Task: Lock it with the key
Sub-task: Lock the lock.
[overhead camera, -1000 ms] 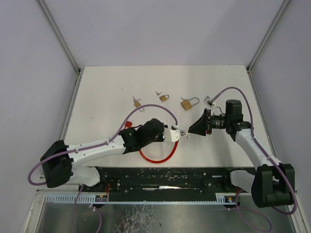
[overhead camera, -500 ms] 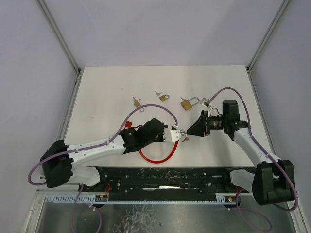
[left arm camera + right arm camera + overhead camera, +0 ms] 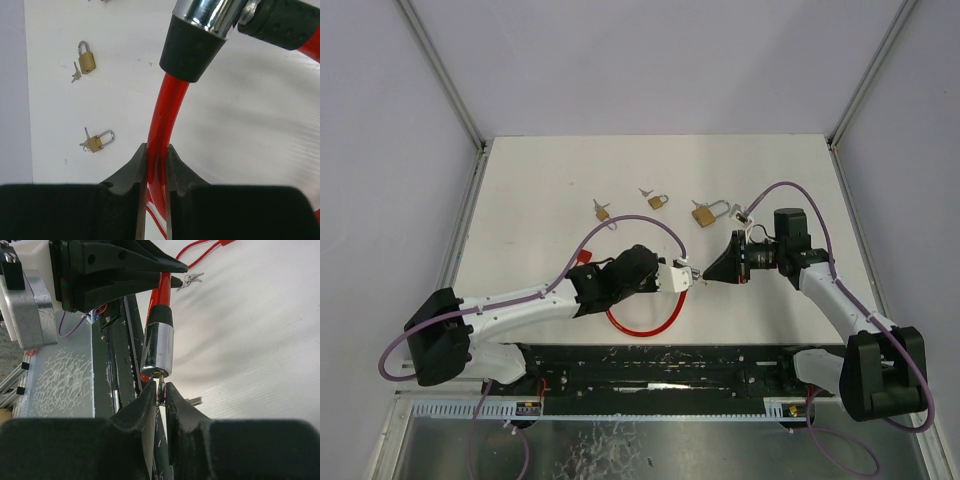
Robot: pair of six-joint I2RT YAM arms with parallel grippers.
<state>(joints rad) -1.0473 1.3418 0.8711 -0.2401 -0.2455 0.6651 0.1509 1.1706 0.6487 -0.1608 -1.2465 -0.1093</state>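
Since a second ago the right arm has shifted only slightly, and the right gripper (image 3: 160, 392) has narrowed its jaws. In the right wrist view its two fingers now sit close together on either side of the key (image 3: 160, 388), pinching it as far as we can see. The key is pushed into the end face of the chrome lock barrel (image 3: 157, 350), which hangs just above the fingertips in that view.

A black collar (image 3: 160, 316) joins the far end of the barrel to the red cable (image 3: 163, 289). The left gripper (image 3: 156, 155) is clamped on that cable a little way back from the collar, with the jaws almost closed and the cable filling the gap. Neither that grip nor the left arm has shifted in the last second.

From above, the two grippers meet tip to tip at the near middle of the table (image 3: 550, 175), the right gripper (image 3: 707, 272) just right of the left one (image 3: 692, 272). The rest of the cable (image 3: 645, 328) curves in a loop under the left arm, near the front edge.

Farther back, well apart from the grippers, three small brass padlocks (image 3: 659, 201) lie in a row, each with small keys beside it. Two of them show in the left wrist view.
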